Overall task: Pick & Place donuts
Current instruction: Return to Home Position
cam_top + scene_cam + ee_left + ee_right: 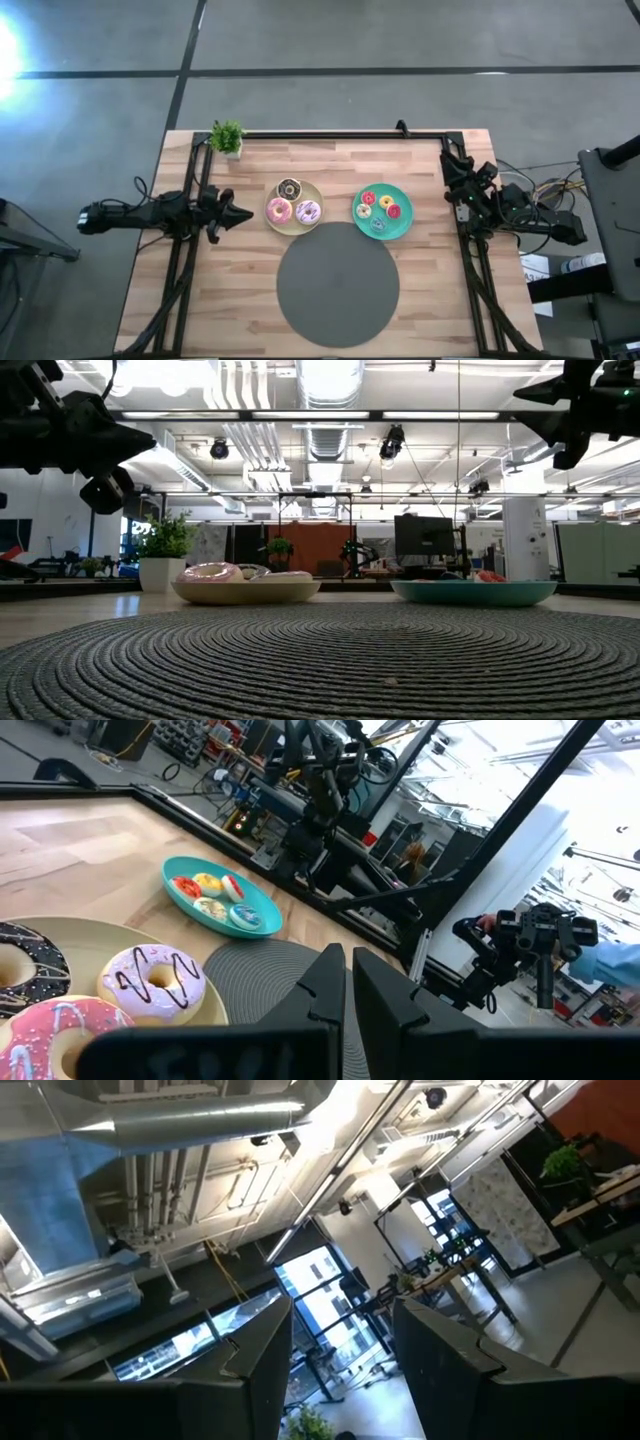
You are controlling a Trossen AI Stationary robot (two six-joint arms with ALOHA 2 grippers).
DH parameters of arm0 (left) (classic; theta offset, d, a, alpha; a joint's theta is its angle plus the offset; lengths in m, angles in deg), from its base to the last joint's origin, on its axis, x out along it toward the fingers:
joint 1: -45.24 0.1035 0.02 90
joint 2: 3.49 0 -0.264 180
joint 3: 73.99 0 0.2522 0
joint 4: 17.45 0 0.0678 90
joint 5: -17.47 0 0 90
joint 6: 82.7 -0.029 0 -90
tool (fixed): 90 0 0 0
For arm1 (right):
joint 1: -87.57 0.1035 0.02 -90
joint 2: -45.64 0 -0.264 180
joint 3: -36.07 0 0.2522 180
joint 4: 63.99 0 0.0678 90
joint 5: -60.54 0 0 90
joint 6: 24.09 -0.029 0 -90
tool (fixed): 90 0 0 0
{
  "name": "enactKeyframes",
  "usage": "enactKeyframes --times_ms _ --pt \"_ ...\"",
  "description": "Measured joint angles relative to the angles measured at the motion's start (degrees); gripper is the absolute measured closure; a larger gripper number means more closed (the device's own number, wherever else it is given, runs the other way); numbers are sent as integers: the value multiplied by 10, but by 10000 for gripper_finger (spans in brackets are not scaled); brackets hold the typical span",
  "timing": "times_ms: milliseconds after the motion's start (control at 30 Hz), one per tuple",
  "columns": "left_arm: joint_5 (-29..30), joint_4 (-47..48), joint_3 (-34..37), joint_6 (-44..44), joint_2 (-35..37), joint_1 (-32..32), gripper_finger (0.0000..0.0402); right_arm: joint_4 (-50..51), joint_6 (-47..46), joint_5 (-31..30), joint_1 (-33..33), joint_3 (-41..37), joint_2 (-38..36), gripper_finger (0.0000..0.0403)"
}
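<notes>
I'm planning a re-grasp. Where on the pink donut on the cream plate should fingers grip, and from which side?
Probably from straight above: the pink donut lies flat on the cream plate, hole up. Pinch its band on the left arm's side, one finger in the hole, since the lilac-white donut and dark donut crowd the other sides.

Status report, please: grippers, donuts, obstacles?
Left gripper shut, empty, beside cream plate. Right gripper open, at right edge. Big donuts on cream plate, mini donuts on teal plate. No obstacle seen.
</notes>
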Motion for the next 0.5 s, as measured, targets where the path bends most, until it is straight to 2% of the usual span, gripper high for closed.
enactKeyframes --times_ms 367,433,500 --pt "0 0 0 0 0 0 401 0 -16 0 0 0 0 239" --pt "0 0 0 0 0 0 401 -1 -45 21 0 0 0 239" --pt "0 0 0 0 0 0 401 2 -35 83 0 0 0 239"
